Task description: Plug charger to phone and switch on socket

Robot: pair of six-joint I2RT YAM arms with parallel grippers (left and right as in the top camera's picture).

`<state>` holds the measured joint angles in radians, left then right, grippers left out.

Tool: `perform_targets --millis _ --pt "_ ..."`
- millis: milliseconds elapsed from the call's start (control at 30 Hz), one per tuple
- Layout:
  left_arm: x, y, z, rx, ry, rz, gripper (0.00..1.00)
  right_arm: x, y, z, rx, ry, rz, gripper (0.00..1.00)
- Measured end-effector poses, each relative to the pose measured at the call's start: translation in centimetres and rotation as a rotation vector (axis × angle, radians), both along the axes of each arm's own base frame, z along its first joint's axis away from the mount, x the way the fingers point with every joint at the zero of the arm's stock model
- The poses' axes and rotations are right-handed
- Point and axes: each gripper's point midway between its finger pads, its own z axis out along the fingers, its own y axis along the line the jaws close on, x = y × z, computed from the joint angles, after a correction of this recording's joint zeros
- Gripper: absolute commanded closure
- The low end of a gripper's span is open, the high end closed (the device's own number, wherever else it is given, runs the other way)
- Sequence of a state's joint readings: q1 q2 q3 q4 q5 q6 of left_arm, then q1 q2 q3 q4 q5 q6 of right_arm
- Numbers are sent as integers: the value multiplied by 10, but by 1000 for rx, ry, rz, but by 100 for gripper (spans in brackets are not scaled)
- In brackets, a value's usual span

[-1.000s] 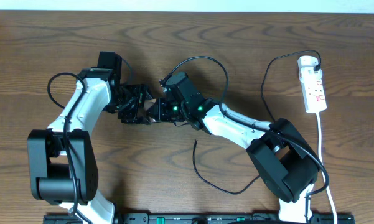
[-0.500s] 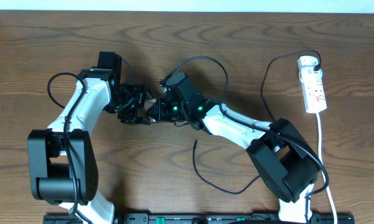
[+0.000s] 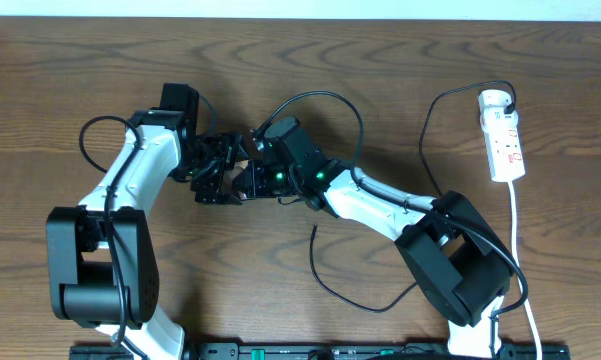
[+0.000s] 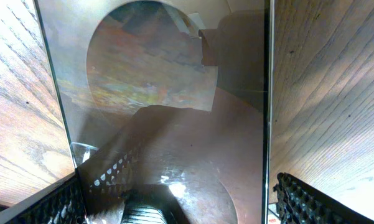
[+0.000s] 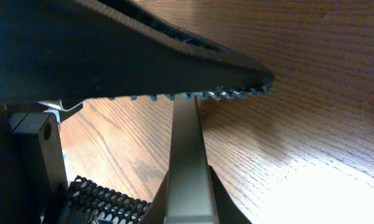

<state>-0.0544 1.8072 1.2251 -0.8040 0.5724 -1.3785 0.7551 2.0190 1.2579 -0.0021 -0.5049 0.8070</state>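
The phone (image 4: pixel 174 124), dark brownish with a large circle, fills the left wrist view. My left gripper (image 4: pixel 174 208) is open, its pads straddling the phone's long edges with a thin gap on the right. My right gripper (image 5: pixel 185 214) is shut on the phone (image 5: pixel 185 155), pinching its broad faces. Overhead, both grippers meet at table centre, the left (image 3: pixel 225 170) and the right (image 3: pixel 252 176), hiding most of the phone (image 3: pixel 239 178). The charger cable (image 3: pixel 330 288) lies loose, its tip (image 3: pixel 314 229) free on the table. The socket (image 3: pixel 504 140) lies at the far right.
The left gripper's upper finger (image 5: pixel 143 56) and lower pad (image 5: pixel 99 196) cross the right wrist view. The socket's white cord (image 3: pixel 520 250) runs down the right side. The right arm's thick black cord (image 3: pixel 330 100) loops above the grippers. The table (image 3: pixel 80 60) is brown wood.
My left gripper has opened wider. The right arm, cable and socket have not moved.
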Motion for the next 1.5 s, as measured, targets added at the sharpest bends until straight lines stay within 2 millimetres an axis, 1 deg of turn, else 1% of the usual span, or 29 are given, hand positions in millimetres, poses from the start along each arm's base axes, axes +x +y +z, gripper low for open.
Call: perform_targets --millis 633,900,1100,1267,1400,1500 --pt "0 -3 1 -14 -27 -47 7 3 -3 0 1 4 -5 99" --pt "3 -3 3 -17 -50 -59 7 16 -16 -1 3 19 -34 99" --pt "5 -2 7 -19 -65 -55 7 17 -17 -1 2 19 -38 99" --pt "10 3 14 -32 -93 -39 7 24 -23 -1 1 18 -56 99" --pt "14 7 19 -53 -111 -22 7 33 -30 -1 3 16 -78 99" --pt "15 11 21 -58 -118 -12 7 44 -40 0 2 13 -108 99"
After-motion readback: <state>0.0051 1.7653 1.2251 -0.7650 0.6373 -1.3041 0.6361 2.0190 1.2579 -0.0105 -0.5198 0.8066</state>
